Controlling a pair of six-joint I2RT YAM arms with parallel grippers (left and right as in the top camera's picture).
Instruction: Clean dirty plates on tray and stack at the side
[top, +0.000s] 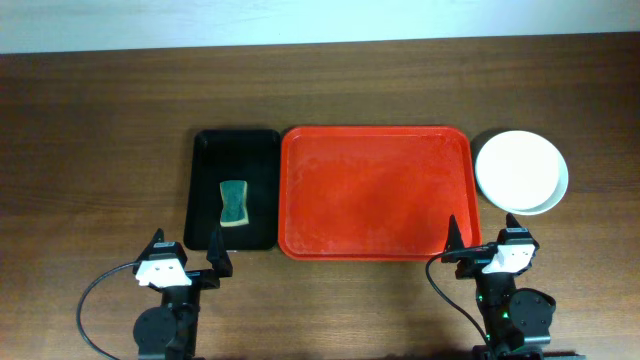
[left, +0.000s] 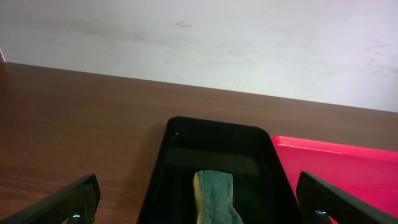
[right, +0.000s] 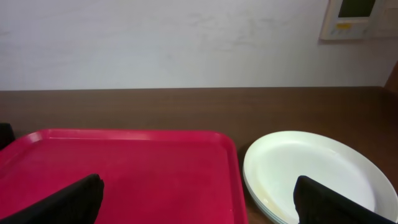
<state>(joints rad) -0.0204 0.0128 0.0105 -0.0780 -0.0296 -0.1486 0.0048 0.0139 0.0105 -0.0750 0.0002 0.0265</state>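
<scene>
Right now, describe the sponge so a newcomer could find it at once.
Left of the big red tray lies a narrower black tray. The sponge sits in it, the only thing there: green on top, yellowish beneath, pinched at the waist.

The wooden table (top: 100, 120) bears a black tray (top: 262, 190), a red tray (top: 375, 190) (just beside) and stacked plates (top: 520, 170).

The surface (top: 100, 150) is dark brown wood with a fine grain, evenly lit. Behind it stands a plain off-white wall (left: 199, 43) with faint marks. A small pale panel (right: 356, 18) is fixed high on this wall, at the right.
</scene>
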